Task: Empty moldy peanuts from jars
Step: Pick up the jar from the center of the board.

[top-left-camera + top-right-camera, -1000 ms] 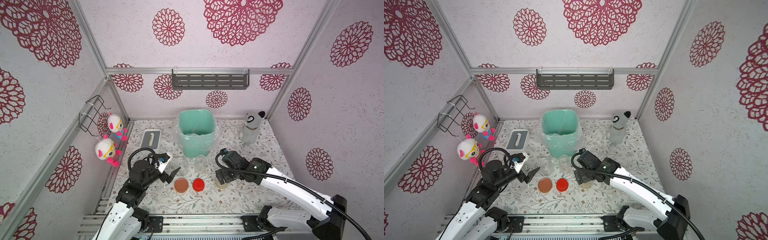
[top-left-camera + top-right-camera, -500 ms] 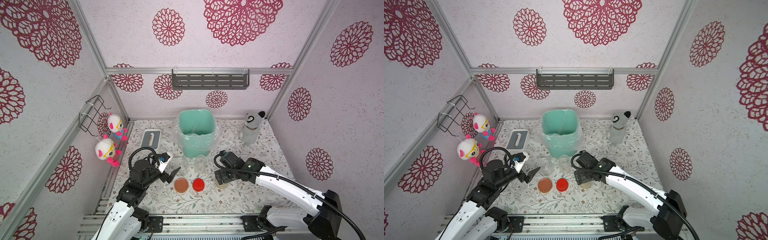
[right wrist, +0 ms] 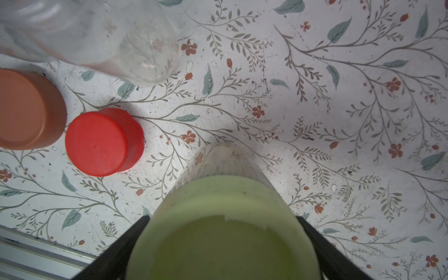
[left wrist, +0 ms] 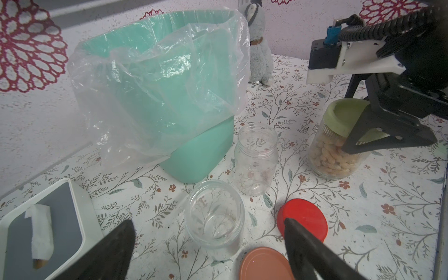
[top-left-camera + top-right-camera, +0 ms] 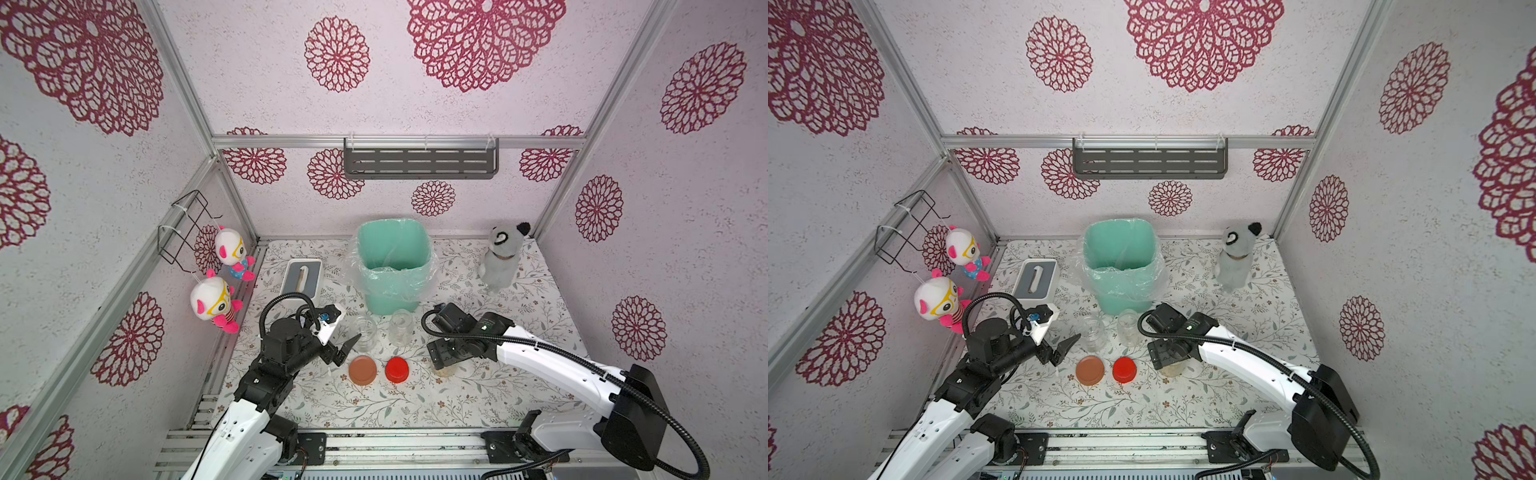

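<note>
Well, the right gripper [image 3: 223,218] straddles the pale green lid [image 4: 339,114] of the last full jar [image 4: 339,167] — pinched or not, I cannot tell (left gripper [image 4: 208,221] gapes, empty). Twisting unbraced could spin or topple the jar, scattering moldy peanuts [image 4: 324,155].

— What are you built from?
— My left arm [image 5: 245,419] and right arm [image 5: 552,365] are smooth white shells with black joints [image 5: 286,345].
— Any cables?
— A ribbed black hose [image 4: 383,26] loops along each.
— And up front?
— My left claw [image 4: 208,221] and right claw [image 3: 223,217] have flat, pointed black fingers [image 4: 305,242]. Behind them sits a white bracket [image 4: 358,58] with a blue plug [image 4: 331,36].
</note>
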`<control>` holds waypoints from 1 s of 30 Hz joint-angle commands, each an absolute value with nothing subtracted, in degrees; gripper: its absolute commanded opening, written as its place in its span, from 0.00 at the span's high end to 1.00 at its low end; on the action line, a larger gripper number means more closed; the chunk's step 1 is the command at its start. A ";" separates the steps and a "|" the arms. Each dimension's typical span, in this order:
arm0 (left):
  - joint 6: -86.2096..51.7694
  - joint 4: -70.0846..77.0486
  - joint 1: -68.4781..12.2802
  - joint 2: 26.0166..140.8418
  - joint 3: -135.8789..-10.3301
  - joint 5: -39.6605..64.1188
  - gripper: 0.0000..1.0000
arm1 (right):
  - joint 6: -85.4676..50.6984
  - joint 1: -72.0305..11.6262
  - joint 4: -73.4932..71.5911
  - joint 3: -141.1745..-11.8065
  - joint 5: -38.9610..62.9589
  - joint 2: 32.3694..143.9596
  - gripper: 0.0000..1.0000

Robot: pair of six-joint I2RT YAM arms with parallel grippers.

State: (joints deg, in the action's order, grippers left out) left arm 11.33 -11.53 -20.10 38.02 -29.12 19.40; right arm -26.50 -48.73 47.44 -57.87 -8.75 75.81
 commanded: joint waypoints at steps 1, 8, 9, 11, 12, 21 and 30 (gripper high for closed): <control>10.86 -11.42 -20.29 38.40 -30.84 19.54 0.03 | -26.06 -48.34 48.73 -59.96 -10.24 76.14 0.12; 10.45 -10.63 -20.25 39.48 -30.94 19.79 0.03 | -26.11 -48.36 48.82 -59.85 -9.92 75.76 0.13; 10.38 -10.55 -20.28 39.64 -31.02 19.83 0.03 | -26.10 -48.40 48.80 -59.95 -10.14 75.76 0.13; 10.46 -10.29 -20.26 39.94 -31.03 19.84 0.03 | -25.93 -48.43 48.73 -60.18 -10.34 75.76 0.17; 10.52 -10.12 -20.27 40.07 -31.03 19.76 0.03 | -25.84 -48.42 48.86 -60.34 -10.58 75.87 0.19; 11.92 -10.54 -20.24 40.80 -32.08 19.57 0.03 | -25.32 -48.17 47.30 -60.86 -10.43 72.95 0.47; 11.35 -9.75 -20.39 42.54 -33.83 21.31 0.03 | -24.98 -44.90 40.73 -59.46 -7.02 65.42 1.00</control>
State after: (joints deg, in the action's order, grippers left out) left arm 11.92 -11.16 -20.12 42.30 -32.08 20.12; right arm -25.52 -46.11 45.41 -58.26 -7.84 69.69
